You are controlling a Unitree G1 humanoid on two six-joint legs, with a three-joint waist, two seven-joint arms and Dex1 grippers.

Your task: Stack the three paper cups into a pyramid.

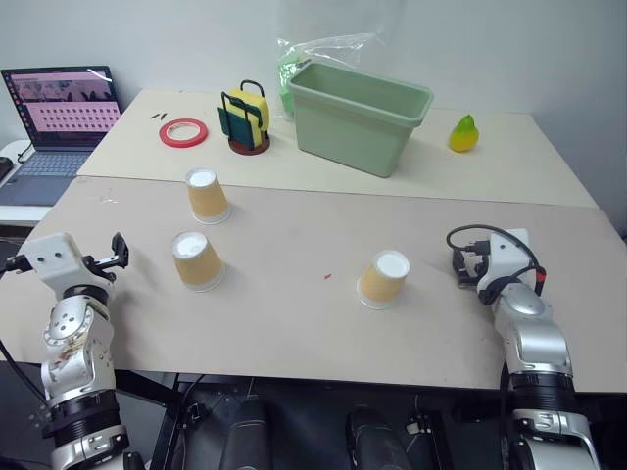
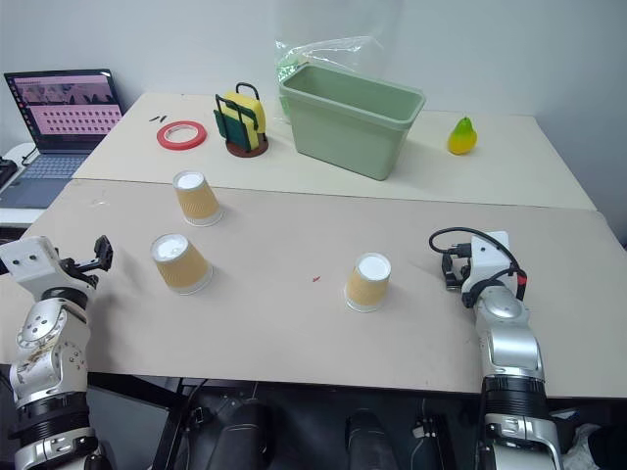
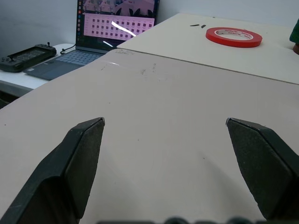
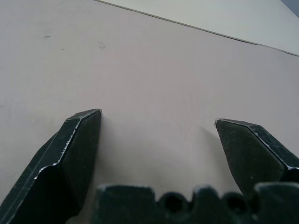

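Both black two-fingered grippers, left gripper (image 3: pixel 163 135) and right gripper (image 4: pixel 159 123), hang spread and empty near three upside-down tan ribbed paper cups (image 1: pixel 197 259) (image 1: pixel 207 195) (image 1: pixel 384 278), probably light and crushable, best pinched gently mid-wall.

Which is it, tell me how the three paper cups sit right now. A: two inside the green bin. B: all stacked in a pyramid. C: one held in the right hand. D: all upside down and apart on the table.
D: the three paper cups stand separately, white bases up, on the table, with none stacked.
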